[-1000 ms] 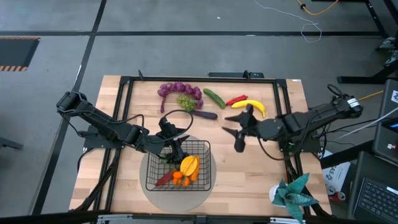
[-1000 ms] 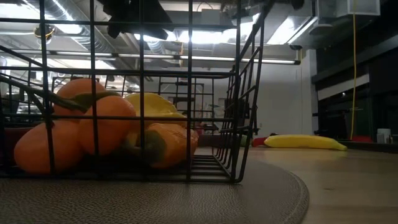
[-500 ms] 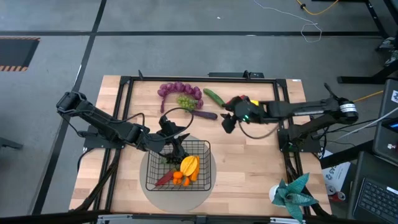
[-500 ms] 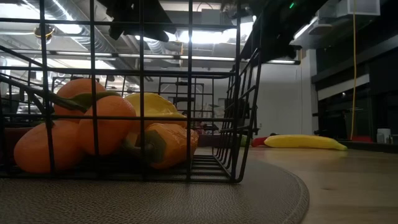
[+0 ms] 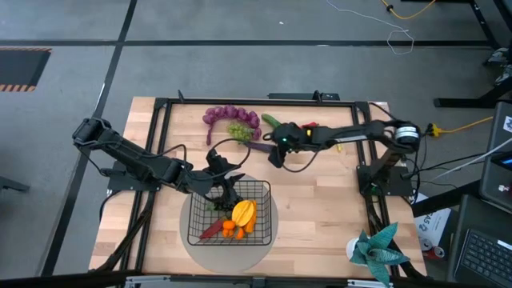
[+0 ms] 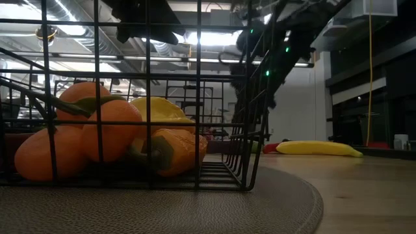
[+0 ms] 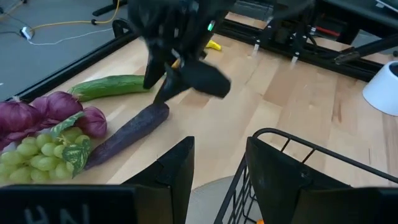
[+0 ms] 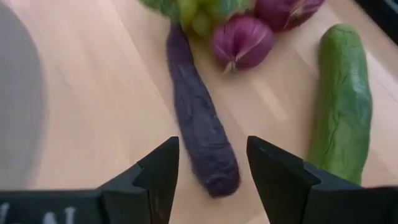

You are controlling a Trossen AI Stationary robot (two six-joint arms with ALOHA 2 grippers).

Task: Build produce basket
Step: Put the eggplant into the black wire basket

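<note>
Table: a light wooden table top (image 5: 320, 200) with a black frame, on a grey floor.
Mat: a round grey disc mat (image 5: 200, 248) near the front edge.
Basket: the black wire-mesh basket (image 5: 229, 213) sits on the mat, with round orange fruits (image 6: 78, 133) and a yellow piece inside (seen close through the wires in the low view).
Produce still out: purple onions (image 5: 228, 115), green grapes (image 5: 239, 130), a long green cucumber (image 8: 341, 99), a dark purple eggplant (image 8: 198, 121) and a yellow banana (image 6: 317, 149) lie at the back of the table.
Right gripper (image 8: 208, 171): fingers apart, holding nothing, just above the eggplant's end.
Left gripper (image 7: 219, 168): over the basket's back rim, fingers partly apart, holding nothing.
</note>
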